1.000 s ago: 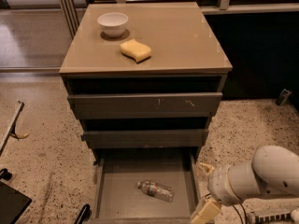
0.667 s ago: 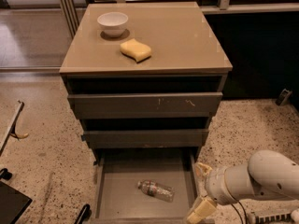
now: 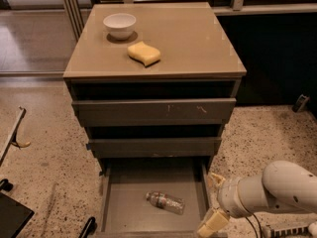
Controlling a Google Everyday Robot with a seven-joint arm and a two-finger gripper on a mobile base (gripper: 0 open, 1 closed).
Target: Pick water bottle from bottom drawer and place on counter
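Note:
The water bottle (image 3: 165, 202) lies on its side on the grey floor of the open bottom drawer (image 3: 125, 208), slightly right of centre, its cap end to the left. My gripper (image 3: 211, 202) is at the drawer's right wall, to the right of the bottle and apart from it. Its two cream fingers are spread, one high (image 3: 215, 180) and one low (image 3: 213, 223), with nothing between them. The white arm runs off to the lower right. The tan counter (image 3: 188, 38) tops the cabinet above.
A white bowl (image 3: 119, 25) and a yellow sponge (image 3: 144, 53) sit on the counter's left half. Two upper drawers (image 3: 153, 112) are slightly open above the bottom one. Speckled floor surrounds the cabinet; dark objects lie at the lower left.
My gripper and arm have shifted a little left toward the drawer's right wall. The bottle has not moved.

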